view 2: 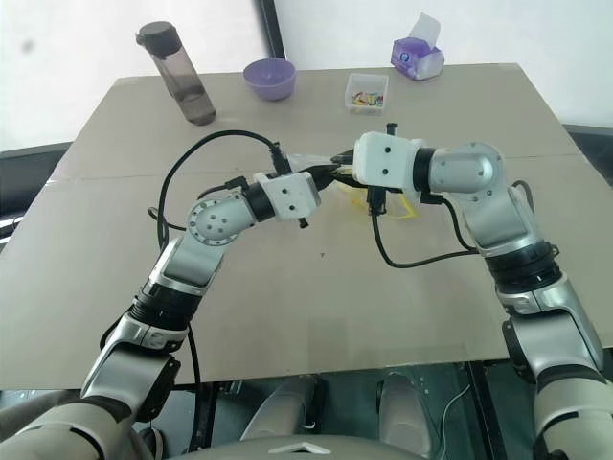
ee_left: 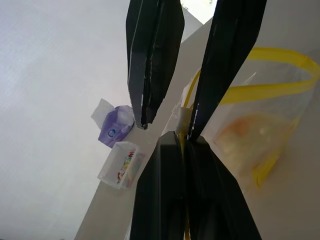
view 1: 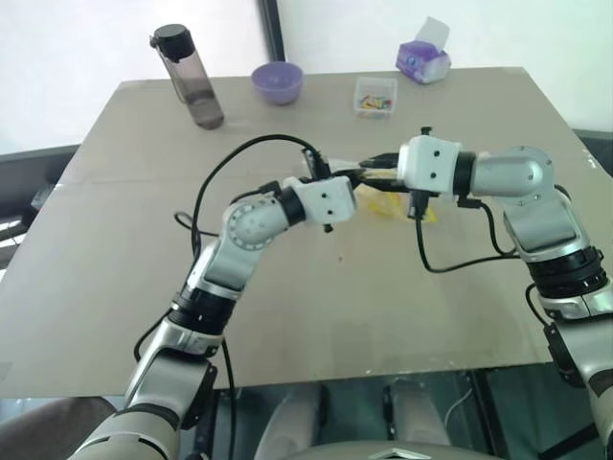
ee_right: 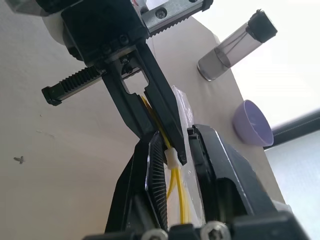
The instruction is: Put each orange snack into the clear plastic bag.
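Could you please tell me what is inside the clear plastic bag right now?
An orange snack shows through the clear plastic bag. Its surface pattern is blurred by the plastic.

Head pair: from above, facing forward and down over the table (view 1: 287,316), arms meeting mid-frame, far edge with bottle (view 1: 190,77) and bowl (view 2: 269,78) included. Wrist views: very close, along the fingers, facing each other across the bag (ee_left: 260,135). Shared with left wrist: tissue pack (ee_left: 116,127), box (ee_left: 122,164); with right wrist: bottle, bowl.
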{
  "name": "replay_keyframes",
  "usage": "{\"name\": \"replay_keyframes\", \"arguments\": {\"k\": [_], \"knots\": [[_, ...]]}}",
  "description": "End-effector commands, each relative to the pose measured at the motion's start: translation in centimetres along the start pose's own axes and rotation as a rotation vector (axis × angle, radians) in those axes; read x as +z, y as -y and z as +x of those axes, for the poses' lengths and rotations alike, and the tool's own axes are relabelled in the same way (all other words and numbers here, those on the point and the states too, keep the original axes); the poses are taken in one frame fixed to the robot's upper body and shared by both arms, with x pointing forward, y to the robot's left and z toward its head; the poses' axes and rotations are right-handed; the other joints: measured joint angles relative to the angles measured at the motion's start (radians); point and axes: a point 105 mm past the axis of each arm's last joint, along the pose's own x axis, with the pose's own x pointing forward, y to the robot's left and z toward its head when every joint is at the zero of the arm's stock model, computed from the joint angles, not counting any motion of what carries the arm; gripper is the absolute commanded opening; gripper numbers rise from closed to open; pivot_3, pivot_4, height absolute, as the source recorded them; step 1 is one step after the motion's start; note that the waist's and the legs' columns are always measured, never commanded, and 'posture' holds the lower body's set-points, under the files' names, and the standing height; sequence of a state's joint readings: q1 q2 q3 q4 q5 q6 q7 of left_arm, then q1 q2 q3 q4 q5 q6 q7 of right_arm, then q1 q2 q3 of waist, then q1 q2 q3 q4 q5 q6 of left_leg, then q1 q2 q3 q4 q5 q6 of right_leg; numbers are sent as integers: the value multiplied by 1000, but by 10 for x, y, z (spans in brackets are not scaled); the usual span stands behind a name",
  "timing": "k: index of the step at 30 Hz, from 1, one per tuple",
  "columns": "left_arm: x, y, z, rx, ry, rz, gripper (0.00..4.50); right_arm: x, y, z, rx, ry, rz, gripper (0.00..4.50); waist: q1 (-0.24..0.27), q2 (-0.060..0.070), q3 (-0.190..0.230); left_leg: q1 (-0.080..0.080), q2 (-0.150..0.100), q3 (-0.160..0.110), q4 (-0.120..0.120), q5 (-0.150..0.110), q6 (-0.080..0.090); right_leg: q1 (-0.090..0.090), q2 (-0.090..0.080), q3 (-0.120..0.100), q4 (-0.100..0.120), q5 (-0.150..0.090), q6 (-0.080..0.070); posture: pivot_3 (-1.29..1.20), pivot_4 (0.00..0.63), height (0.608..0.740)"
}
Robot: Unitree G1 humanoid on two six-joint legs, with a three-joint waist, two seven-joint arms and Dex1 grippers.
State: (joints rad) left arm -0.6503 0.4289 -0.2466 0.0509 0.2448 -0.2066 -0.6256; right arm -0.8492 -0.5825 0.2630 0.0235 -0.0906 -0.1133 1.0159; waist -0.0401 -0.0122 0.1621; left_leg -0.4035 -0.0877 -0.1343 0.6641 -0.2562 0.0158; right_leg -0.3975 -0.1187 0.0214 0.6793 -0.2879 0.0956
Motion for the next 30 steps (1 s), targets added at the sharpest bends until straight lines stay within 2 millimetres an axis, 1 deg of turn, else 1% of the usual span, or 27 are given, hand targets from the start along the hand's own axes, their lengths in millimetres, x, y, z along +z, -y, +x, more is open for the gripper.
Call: {"name": "replay_keyframes", "arguments": {"k": [1, 4, 8, 15, 30], "knots": [[14, -5, 2, 16, 54, 34, 0, 14, 13, -3, -37, 38, -52, 991, 0, 0, 0, 0, 0, 0, 0, 0, 0, 0, 0, 0, 0, 0, 0, 0, 150, 740], [15, -6, 2, 17, 55, 35, 0, 12, 12, -3, -32, 35, -48, 991, 0, 0, 0, 0, 0, 0, 0, 0, 0, 0, 0, 0, 0, 0, 0, 0, 150, 740], [14, -6, 2, 17, 53, 36, 0, 2, 8, -4, -13, -15, -74, 991, 0, 0, 0, 0, 0, 0, 0, 0, 0, 0, 0, 0, 0, 0, 0, 0, 150, 740], [14, -6, 2, 16, 53, 39, 0, -6, 7, -7, 6, -46, -95, 991, 0, 0, 0, 0, 0, 0, 0, 0, 0, 0, 0, 0, 0, 0, 0, 0, 150, 740], [13, -5, 1, 9, 50, 44, 0, 3, 14, -7, -16, -8, -135, 991, 0, 0, 0, 0, 0, 0, 0, 0, 0, 0, 0, 0, 0, 0, 0, 0, 150, 740]]}}
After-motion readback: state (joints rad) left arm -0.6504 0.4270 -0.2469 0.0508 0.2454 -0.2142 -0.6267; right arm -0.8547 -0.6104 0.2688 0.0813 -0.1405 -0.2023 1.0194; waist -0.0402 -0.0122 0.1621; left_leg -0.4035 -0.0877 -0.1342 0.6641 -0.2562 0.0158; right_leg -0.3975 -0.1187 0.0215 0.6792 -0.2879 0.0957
